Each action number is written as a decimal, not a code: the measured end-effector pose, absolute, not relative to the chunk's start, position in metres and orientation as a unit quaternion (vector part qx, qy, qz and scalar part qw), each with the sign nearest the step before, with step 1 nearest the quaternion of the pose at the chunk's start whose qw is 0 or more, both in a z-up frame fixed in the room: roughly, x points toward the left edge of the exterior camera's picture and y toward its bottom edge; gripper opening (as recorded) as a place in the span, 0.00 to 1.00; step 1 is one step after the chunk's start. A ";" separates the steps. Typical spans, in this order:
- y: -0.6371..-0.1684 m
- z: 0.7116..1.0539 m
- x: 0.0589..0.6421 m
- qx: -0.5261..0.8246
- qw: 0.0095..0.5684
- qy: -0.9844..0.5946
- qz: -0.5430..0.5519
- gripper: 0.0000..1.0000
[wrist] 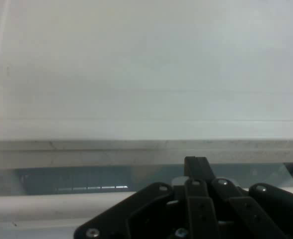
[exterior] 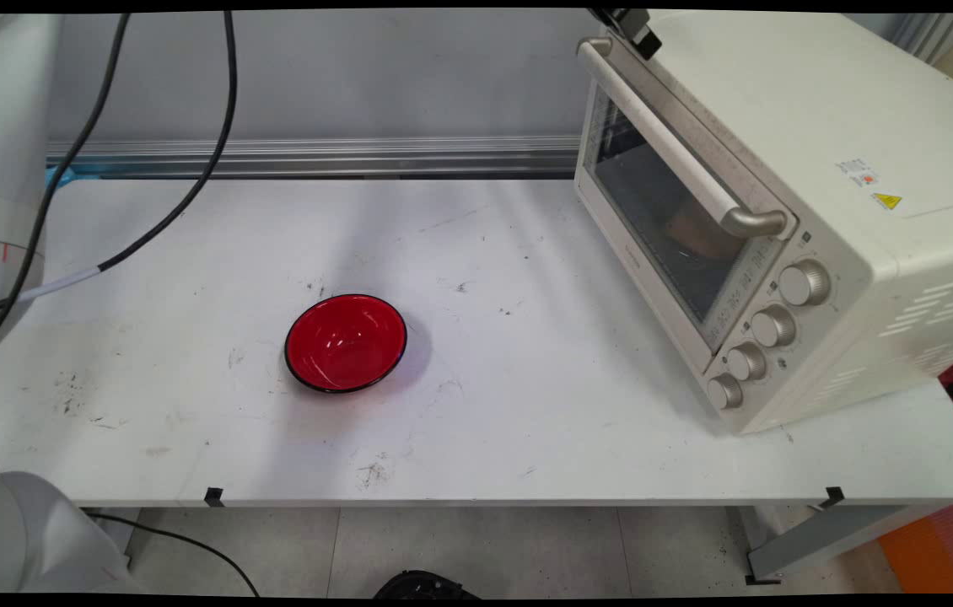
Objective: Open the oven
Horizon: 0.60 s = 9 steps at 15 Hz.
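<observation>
Bowl (exterior: 346,342) sits at eight o'clock; my claw (exterior: 630,25), grip unreadable, crowds the oven (exterior: 780,211) handle (exterior: 670,139), so I judge drifting could knock it.

Toaster oven (exterior: 780,211): two small stickers on top panel. Yellow warning-triangle sticker (exterior: 886,201), symbol inside too small to make out. White sticker (exterior: 861,171) beside it, orange mark, print illegible. Faint markings on control strip (exterior: 751,282) left of knobs (exterior: 804,282), unreadable. No other legible text or brand.

Bowl (exterior: 346,342) left of oven (exterior: 780,211)
</observation>
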State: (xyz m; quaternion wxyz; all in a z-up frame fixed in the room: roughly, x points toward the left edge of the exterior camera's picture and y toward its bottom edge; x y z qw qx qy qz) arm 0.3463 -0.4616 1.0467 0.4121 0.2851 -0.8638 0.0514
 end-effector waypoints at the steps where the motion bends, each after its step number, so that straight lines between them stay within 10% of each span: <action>1: -0.463 1.044 0.344 0.284 0.411 -0.865 0.051 0.00; 9: -0.475 1.025 0.329 0.277 0.403 -0.871 0.044 0.00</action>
